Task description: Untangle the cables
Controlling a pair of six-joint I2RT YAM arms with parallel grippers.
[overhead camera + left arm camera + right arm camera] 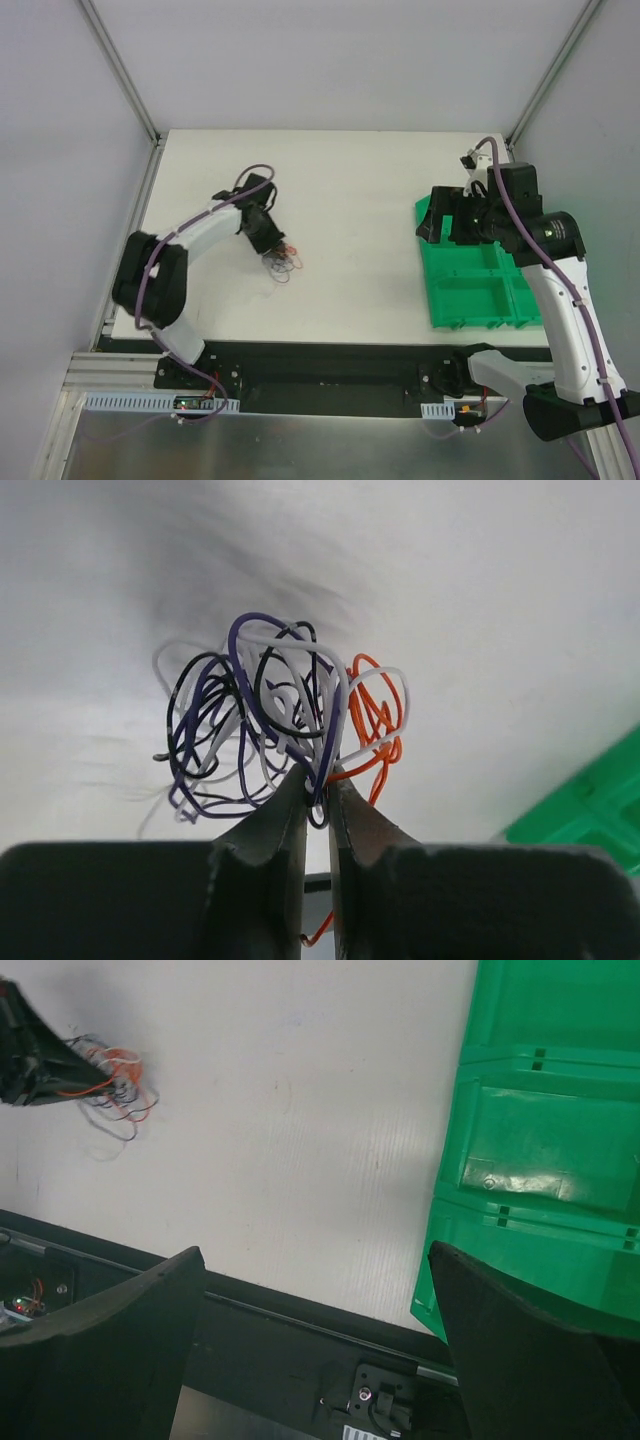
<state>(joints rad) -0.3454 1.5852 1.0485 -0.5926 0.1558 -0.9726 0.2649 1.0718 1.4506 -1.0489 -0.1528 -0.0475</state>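
Observation:
The cables (282,264) are a small loopy knot of purple, black, white and orange wires on the left half of the white table. In the left wrist view the knot (275,710) fans out just past my left gripper (317,778), whose jaws are nearly closed and pinch purple, white and orange strands. That gripper (270,248) sits right behind the knot. The knot also shows in the right wrist view (115,1085). My right gripper (315,1280) is wide open and empty, held high over the table by the tray (434,222).
A green compartment tray (480,290) stands at the right side of the table, and it also shows in the right wrist view (550,1160). A black rail (300,1340) runs along the table's near edge. Metal frame posts stand at the far corners.

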